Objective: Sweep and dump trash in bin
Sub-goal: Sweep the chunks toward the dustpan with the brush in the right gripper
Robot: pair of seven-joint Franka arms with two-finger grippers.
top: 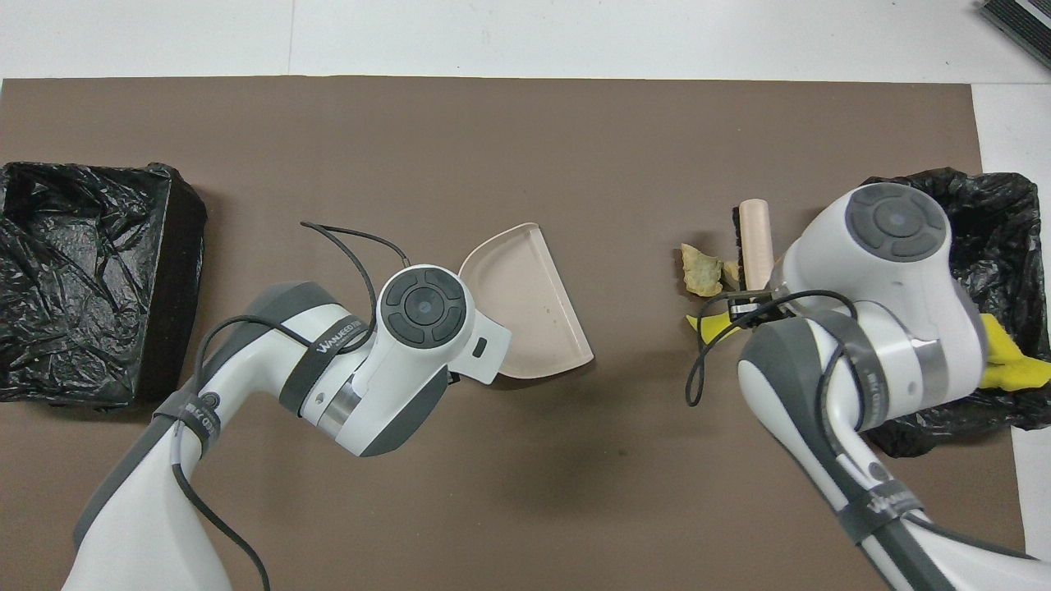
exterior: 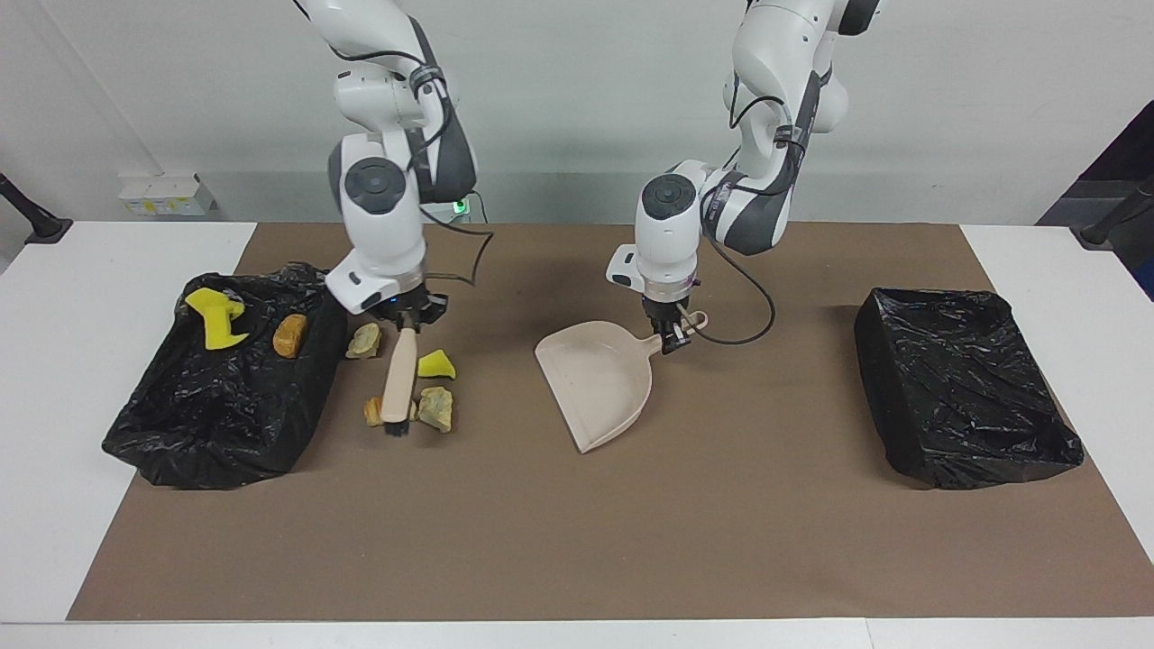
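Beige brush [exterior: 398,383] clamped in right gripper [exterior: 410,321] jaws amid yellow sponge and tan lump trash [exterior: 436,407] beside black-lined bin [exterior: 225,388], beige plastic dustpan [exterior: 597,383] held by left gripper [exterior: 674,338] well apart, risking scattered scraps across brown mat [exterior: 577,541] on white counter [exterior: 54,379].

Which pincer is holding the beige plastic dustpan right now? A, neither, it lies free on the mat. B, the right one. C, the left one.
C: the left pincer grips the handle of the beige plastic dustpan, while the right pincer holds the beige brush among the scraps.
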